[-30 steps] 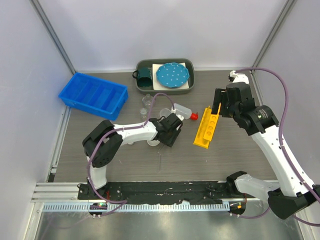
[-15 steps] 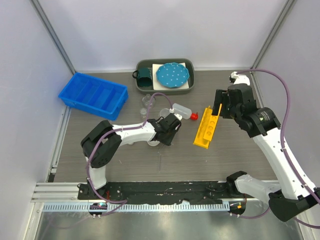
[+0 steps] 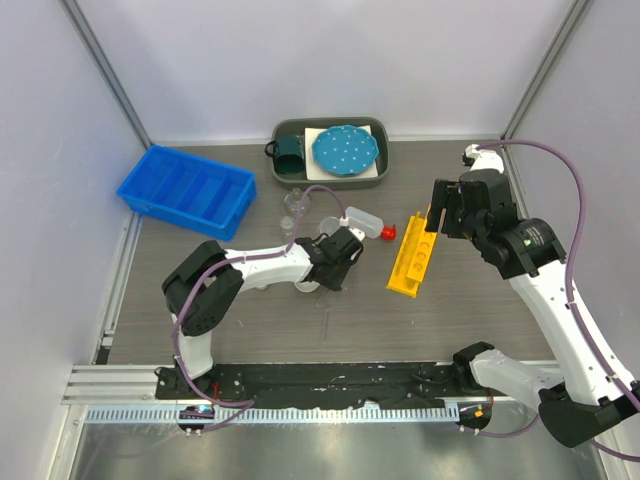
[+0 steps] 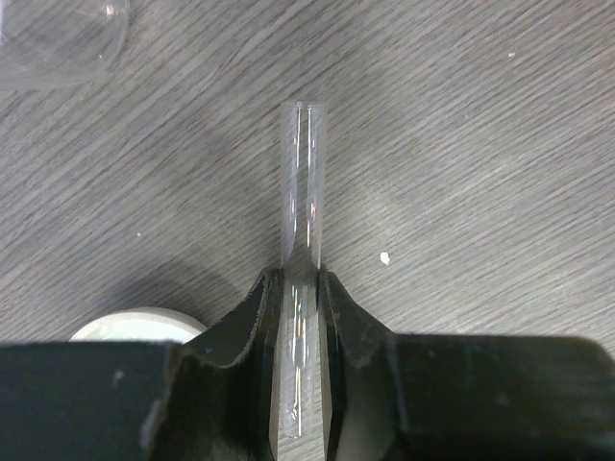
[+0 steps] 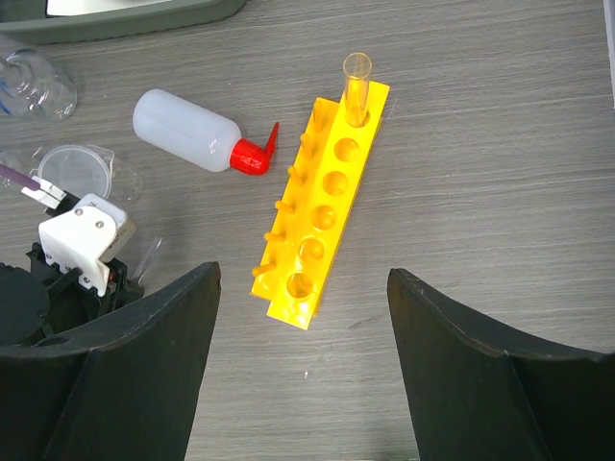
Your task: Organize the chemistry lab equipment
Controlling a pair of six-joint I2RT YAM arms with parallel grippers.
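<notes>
My left gripper (image 4: pixel 300 283) is shut on a clear glass test tube (image 4: pixel 301 173) that lies low over the table, its open end pointing away. In the top view this gripper (image 3: pixel 322 278) sits left of the yellow holed rack (image 3: pixel 413 256). My right gripper (image 5: pixel 301 288) is open and empty, hovering above the rack (image 5: pixel 327 216), which holds one tube (image 5: pixel 356 82) in its far hole. The white squeeze bottle with red nozzle (image 5: pixel 192 130) lies left of the rack. A small clear flask (image 5: pixel 34 86) and a round dish (image 5: pixel 77 168) sit further left.
A blue divided bin (image 3: pixel 185 190) stands at the back left. A grey tray (image 3: pixel 380 170) at the back holds a teal mug (image 3: pixel 290 152) and a blue dotted plate (image 3: pixel 345 148). A clear dish (image 4: pixel 58 38) and a white round piece (image 4: pixel 135 325) lie near my left gripper.
My left gripper has stayed in place, still low at the table. My right arm has drifted a little to the right above the rack.
</notes>
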